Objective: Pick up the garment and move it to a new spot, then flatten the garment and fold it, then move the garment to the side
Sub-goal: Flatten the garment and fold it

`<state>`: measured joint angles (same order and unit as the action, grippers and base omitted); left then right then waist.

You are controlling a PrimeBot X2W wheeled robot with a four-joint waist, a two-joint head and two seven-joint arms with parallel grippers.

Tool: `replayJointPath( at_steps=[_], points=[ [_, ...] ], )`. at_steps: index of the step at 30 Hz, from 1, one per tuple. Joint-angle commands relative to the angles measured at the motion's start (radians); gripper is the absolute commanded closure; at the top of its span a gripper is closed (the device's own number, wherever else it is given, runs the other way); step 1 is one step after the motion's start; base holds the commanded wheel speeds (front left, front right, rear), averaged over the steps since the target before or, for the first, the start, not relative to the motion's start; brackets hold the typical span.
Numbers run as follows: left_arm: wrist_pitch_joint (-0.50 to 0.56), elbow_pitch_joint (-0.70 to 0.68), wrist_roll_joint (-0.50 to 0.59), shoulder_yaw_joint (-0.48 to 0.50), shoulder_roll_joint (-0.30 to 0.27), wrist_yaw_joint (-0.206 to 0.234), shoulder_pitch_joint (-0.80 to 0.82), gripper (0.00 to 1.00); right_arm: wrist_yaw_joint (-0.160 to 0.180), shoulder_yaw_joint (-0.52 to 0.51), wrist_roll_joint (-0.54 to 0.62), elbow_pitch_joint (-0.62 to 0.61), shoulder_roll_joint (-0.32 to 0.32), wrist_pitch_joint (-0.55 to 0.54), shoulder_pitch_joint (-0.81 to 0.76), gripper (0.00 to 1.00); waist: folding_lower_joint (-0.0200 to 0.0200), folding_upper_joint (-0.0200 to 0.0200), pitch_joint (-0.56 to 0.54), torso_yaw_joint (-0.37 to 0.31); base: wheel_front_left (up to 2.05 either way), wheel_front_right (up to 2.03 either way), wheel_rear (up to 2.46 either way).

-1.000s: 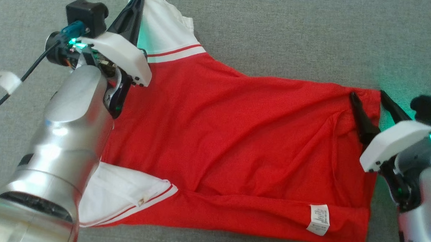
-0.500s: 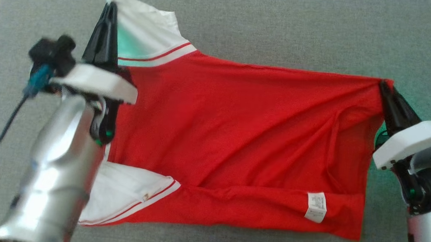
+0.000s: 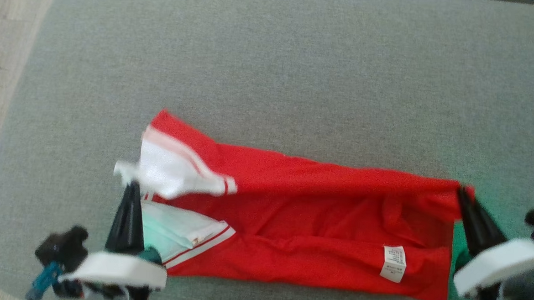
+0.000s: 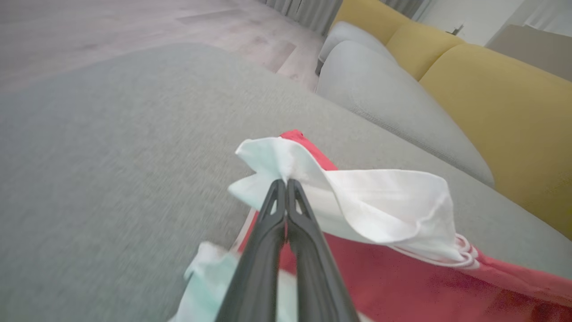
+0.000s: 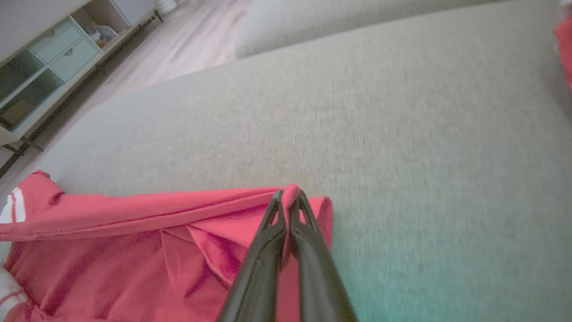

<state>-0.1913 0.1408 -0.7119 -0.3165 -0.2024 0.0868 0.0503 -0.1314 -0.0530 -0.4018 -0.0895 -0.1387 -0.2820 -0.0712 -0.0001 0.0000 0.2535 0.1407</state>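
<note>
The garment [image 3: 318, 226] is clamped at sleeve and hem by the left gripper [image 3: 130, 187] and right gripper [image 3: 462, 193]. Tension is applied for a straight fold.

Right claw [image 5: 286, 195] shut (on garment [image 3: 318, 216]) — far edge pulled nearward, folded over.

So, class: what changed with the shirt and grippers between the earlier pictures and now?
The right gripper closed on the far corner of the shirt. Both grippers drew the far edge toward the robot, folding the shirt over. The left gripper kept its grip on the white sleeve; the near edge with its label stayed down.
</note>
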Motion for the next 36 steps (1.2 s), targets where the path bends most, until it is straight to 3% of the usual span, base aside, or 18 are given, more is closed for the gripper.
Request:
replayJointPath(
  at_steps=[1,8,9,10,11,12,18,20,25,31,36],
  points=[
    [0.006,-0.041,-0.019,0.045,-0.012,0.010,-0.001,1.00,0.001,0.006,-0.008,-0.045,-0.001,-0.005,-0.021,1.00,0.0001,0.0000,-0.012,0.008,0.00,0.00,0.00],
    [0.056,-0.004,-0.059,0.035,-0.007,0.022,-0.079,1.00,0.001,0.021,-0.022,-0.058,0.034,-0.019,-0.129,1.00,0.0001,0.0000,-0.029,0.006,0.00,0.00,0.00],
    [0.066,0.009,-0.063,0.031,-0.008,0.022,-0.082,1.00,0.001,0.026,-0.024,-0.056,0.039,-0.026,-0.142,0.55,0.0001,0.0000,-0.032,0.003,0.00,0.00,0.00],
    [0.072,0.020,-0.064,0.029,-0.008,0.023,-0.083,0.87,0.001,0.031,-0.027,-0.052,0.045,-0.034,-0.154,0.00,0.0001,0.0000,-0.034,-0.001,0.00,0.00,0.00],
    [0.075,0.031,-0.065,0.028,-0.007,0.025,-0.084,0.23,0.001,0.038,-0.028,-0.047,0.048,-0.041,-0.165,0.00,0.0001,0.0000,-0.036,-0.004,0.00,0.00,0.00],
    [0.075,0.041,-0.063,0.027,-0.007,0.029,-0.082,0.00,0.001,0.044,-0.026,-0.043,0.050,-0.043,-0.172,0.00,0.0001,0.0000,-0.038,-0.005,0.00,0.00,0.00],
    [0.005,0.067,0.026,0.023,-0.026,0.088,-0.063,0.00,0.001,0.073,-0.007,-0.063,0.066,-0.019,-0.196,0.00,0.0001,0.0000,-0.050,-0.019,0.00,0.00,0.00],
    [-0.036,0.041,0.106,0.025,-0.048,0.134,-0.048,0.00,0.001,0.080,0.013,-0.112,0.070,0.007,-0.186,0.00,0.0001,0.0000,-0.059,-0.026,0.00,0.00,0.00],
    [-0.062,-0.042,0.216,0.034,-0.081,0.182,-0.019,0.00,0.001,0.051,0.065,-0.192,0.077,0.030,-0.142,0.00,0.0001,0.0000,-0.072,-0.034,0.00,0.00,0.00],
    [-0.068,-0.119,0.305,0.043,-0.119,0.199,0.030,0.00,0.001,0.011,0.161,-0.249,0.081,0.055,-0.059,0.00,0.0001,0.0000,-0.072,-0.041,0.00,0.00,0.00],
    [-0.068,-0.137,0.350,0.011,-0.143,0.176,0.065,0.00,0.001,-0.008,0.201,-0.258,0.083,0.064,-0.034,0.00,0.0001,0.0000,-0.069,-0.040,0.00,0.00,0.00]
  ],
)
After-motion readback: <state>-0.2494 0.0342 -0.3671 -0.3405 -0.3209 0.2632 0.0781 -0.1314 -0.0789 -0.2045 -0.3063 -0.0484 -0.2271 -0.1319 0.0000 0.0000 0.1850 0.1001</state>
